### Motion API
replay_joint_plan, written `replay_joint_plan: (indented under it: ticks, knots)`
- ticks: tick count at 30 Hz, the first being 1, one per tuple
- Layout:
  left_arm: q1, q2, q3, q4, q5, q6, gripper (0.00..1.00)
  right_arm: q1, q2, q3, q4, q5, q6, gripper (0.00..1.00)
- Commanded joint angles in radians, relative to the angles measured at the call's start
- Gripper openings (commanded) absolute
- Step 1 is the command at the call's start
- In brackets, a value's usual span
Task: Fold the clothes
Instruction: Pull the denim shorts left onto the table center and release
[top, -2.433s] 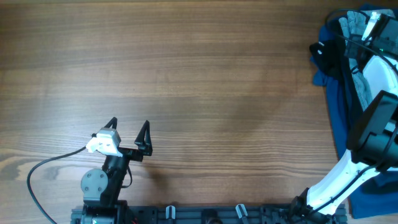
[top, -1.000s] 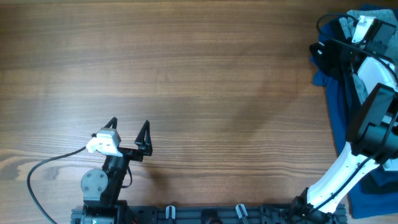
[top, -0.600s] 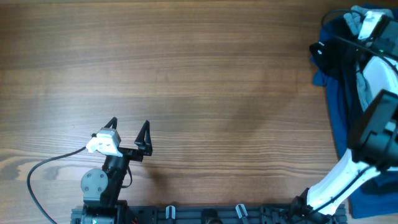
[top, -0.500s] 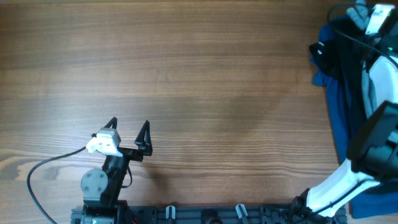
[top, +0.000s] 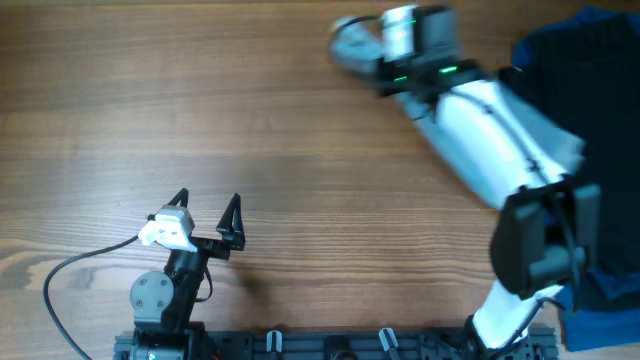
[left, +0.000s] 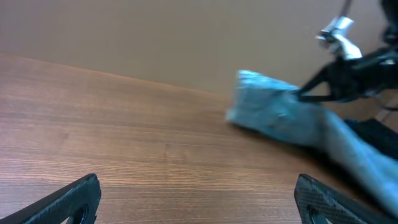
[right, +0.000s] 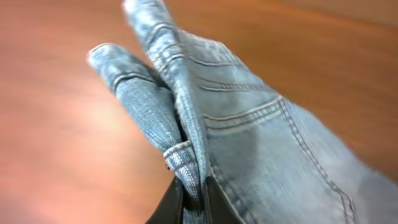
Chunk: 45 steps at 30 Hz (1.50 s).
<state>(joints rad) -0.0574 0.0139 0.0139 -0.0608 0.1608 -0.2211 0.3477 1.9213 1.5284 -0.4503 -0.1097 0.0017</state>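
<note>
The right hand (right: 192, 194) pinched the shorts (right: 249, 137), which ran lengthwise away from the dark blue garment (top: 600, 40). Its wrist view showed the grip.

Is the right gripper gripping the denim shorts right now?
Yes, the right gripper is shut on a bunched fold of the denim shorts.

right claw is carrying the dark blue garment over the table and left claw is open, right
No: the right claw is shut on the light denim shorts, as the right wrist view shows; the dark blue garment lies off to the right. The left claw is open.
</note>
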Motion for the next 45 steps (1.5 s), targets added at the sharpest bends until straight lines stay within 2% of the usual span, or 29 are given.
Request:
replay_joint_plan:
  ticks: [1,4,9,13,18,25,29,31,33,35,38,41,45]
  knots:
    - [-0.003,-0.007,-0.008,0.000,-0.010,0.020,1.00,0.163,0.082,0.017,0.018,-0.045,0.080,0.05]
    - [-0.003,-0.007,-0.008,0.000,-0.010,0.020,1.00,0.307,0.125,0.017,0.018,0.018,0.076,0.09]
    - [-0.003,-0.007,-0.008,0.000,-0.010,0.020,1.00,0.406,0.122,0.017,0.013,-0.053,0.080,0.08]
    - [-0.003,-0.007,-0.008,0.000,-0.010,0.020,1.00,0.452,0.123,0.017,0.014,-0.085,0.133,0.07]
    - [-0.003,-0.007,-0.008,0.000,-0.010,0.020,1.00,0.494,0.123,0.017,0.007,-0.191,0.133,0.06]
    - [-0.003,-0.007,-0.008,0.000,-0.010,0.020,1.00,0.542,0.123,0.017,-0.074,-0.214,0.129,0.07]
    - [-0.003,-0.007,-0.008,0.000,-0.010,0.020,1.00,0.541,0.123,0.017,-0.073,-0.214,0.129,0.19]
    - [-0.003,-0.007,-0.008,0.000,-0.010,0.020,1.00,0.541,0.123,0.017,-0.072,-0.209,0.129,0.29]
    - [-0.003,-0.007,-0.008,0.000,-0.010,0.020,1.00,0.541,0.123,0.017,-0.066,-0.194,0.129,0.43]
    - [-0.003,-0.007,-0.008,0.000,-0.010,0.020,1.00,0.533,0.121,0.018,-0.053,-0.194,0.129,0.48]
    - [-0.003,-0.007,-0.008,0.000,-0.010,0.020,1.00,0.491,0.081,0.026,-0.040,-0.174,0.138,0.51]
    - [-0.003,-0.007,-0.008,0.000,-0.010,0.020,1.00,0.410,0.013,0.026,-0.054,-0.114,0.218,0.51]
    - [-0.003,-0.007,-0.008,0.000,-0.010,0.020,1.00,0.249,-0.072,0.026,-0.179,-0.115,0.207,0.51]
